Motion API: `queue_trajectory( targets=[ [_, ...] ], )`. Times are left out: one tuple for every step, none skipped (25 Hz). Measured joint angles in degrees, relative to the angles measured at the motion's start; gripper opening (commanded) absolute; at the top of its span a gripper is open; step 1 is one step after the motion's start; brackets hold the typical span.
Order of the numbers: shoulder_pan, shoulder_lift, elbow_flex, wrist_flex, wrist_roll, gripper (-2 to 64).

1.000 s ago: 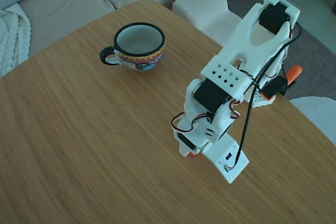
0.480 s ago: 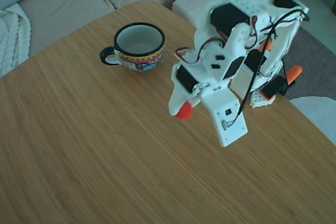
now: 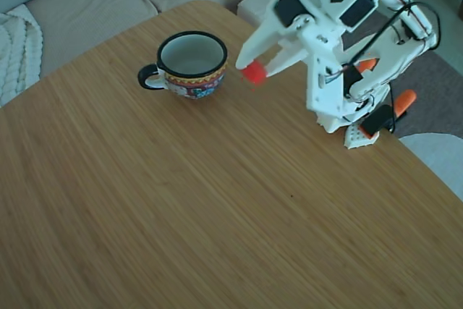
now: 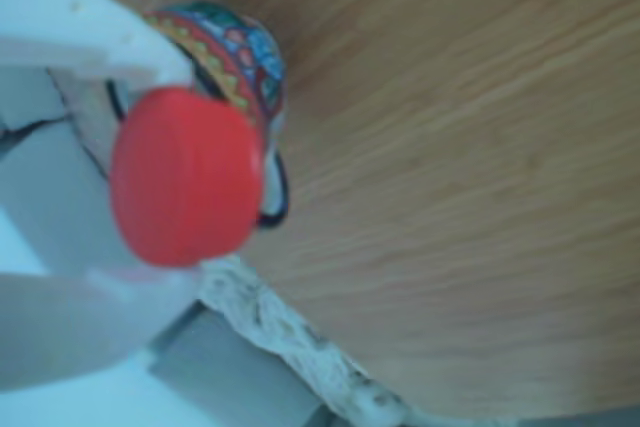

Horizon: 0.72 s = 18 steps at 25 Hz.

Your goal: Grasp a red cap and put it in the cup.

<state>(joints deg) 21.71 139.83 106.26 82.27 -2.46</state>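
**Red cap pinched at the fingertips, just short of the cup**

Red plastic shows clearly in the fixed view: the red cap [image 3: 254, 72] sits clamped at the tip of the gripper [image 3: 255, 70], raised above the wooden table [image 3: 181, 208]. Taking the cup [image 3: 189, 64] as the landmark, the cap hangs just beside its right rim as this view shows it, near the lip but not over the mouth. The cup stands upright, its pale inside empty as far as can be seen, with its black handle on the far side from the cap. The arm's base stands well off to the cup's right, near the table edge.

The other view looks along the fingers [image 4: 75, 22]. The red cap [image 4: 185, 175] fills the near field, a flat disc caught between a white finger above and another below, so the gripper [image 4: 165, 172] is closed on it across its edge. The cup [image 4: 235, 57] lies behind the cap, its patterned band partly hidden; the picture is blurred, so the exact contact cannot be read.

By my judgement the cap is light, stiff and smooth, so it needs little force but could pivot or slip. Holding it across the rim, as here, looks sound. The ceramic cup is far heavier and should not shift when the cap drops in.
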Motion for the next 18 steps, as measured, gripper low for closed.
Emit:
queue_trajectory(
  targets=[
    [2.9,1.41,0.0,0.62,0.18,0.1],
    [5.89,2.81,0.0,1.14,-0.09,0.1],
    [9.05,4.39,0.0,1.67,-0.88,0.1],
    [11.6,5.89,0.0,2.02,-1.41,0.1],
    [14.15,7.38,0.0,2.11,-1.67,0.1],
    [16.44,9.05,0.53,2.11,-1.76,0.1],
    [18.72,10.9,1.67,2.11,-1.76,0.1],
    [20.3,12.48,3.25,2.11,-1.76,0.1],
    [21.8,13.89,5.01,2.11,-1.76,0.1],
    [22.94,15.29,7.12,1.76,-2.2,0.1],
    [23.73,16.35,9.14,1.05,-1.93,0.1],
    [24.17,17.31,10.99,0.26,-1.67,0.1],
    [24.35,18.19,12.57,-0.35,-1.67,0.1],
    [24.43,18.81,13.8,-0.88,-1.67,0.1],
    [24.43,18.98,14.33,-1.49,-1.67,0.1],
    [24.43,18.98,14.5,-2.2,-1.67,0.1],
    [24.43,18.9,14.5,-3.25,-1.67,0.1],
    [24.43,18.9,14.5,-4.39,-1.67,0.1]
  ],
)
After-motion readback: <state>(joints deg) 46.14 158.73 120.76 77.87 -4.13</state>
